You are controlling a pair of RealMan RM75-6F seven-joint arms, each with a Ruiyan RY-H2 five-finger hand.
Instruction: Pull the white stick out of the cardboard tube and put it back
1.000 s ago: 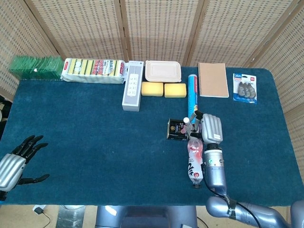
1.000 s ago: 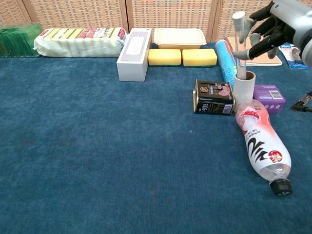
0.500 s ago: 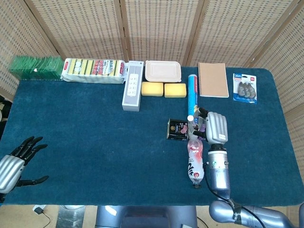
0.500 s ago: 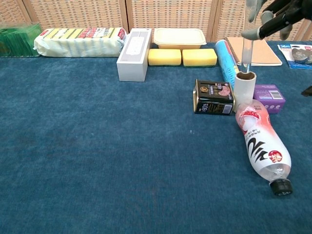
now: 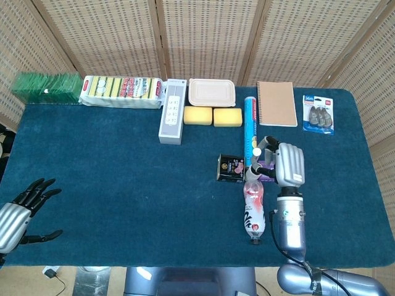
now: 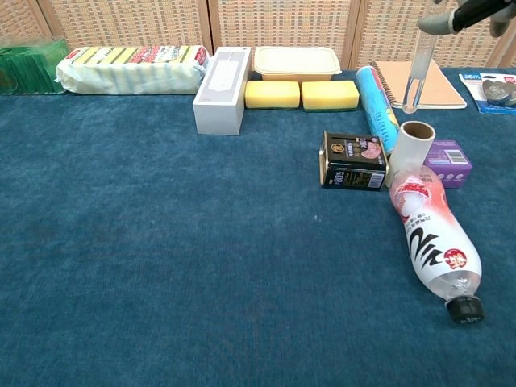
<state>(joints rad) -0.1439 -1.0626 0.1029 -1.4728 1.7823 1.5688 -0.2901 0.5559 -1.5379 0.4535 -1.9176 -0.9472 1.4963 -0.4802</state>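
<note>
The cardboard tube stands on the blue cloth between a black box and a purple box, leaning slightly, its open mouth showing. The white stick hangs upright in the air, its lower end just above and behind the tube's mouth, fully outside it. My right hand pinches the stick's top; in the chest view only its fingertips show at the upper edge. In the head view the stick's top end shows beside the hand. My left hand rests open at the near left corner, holding nothing.
A plastic bottle lies on its side just in front of the tube. The black box, purple box and blue roll crowd the tube. A notebook, yellow sponges, white box and lidded container line the back.
My right hand has risen and drawn the white stick up until it left the tube. The tube now leans a little. The left hand has barely moved.
</note>
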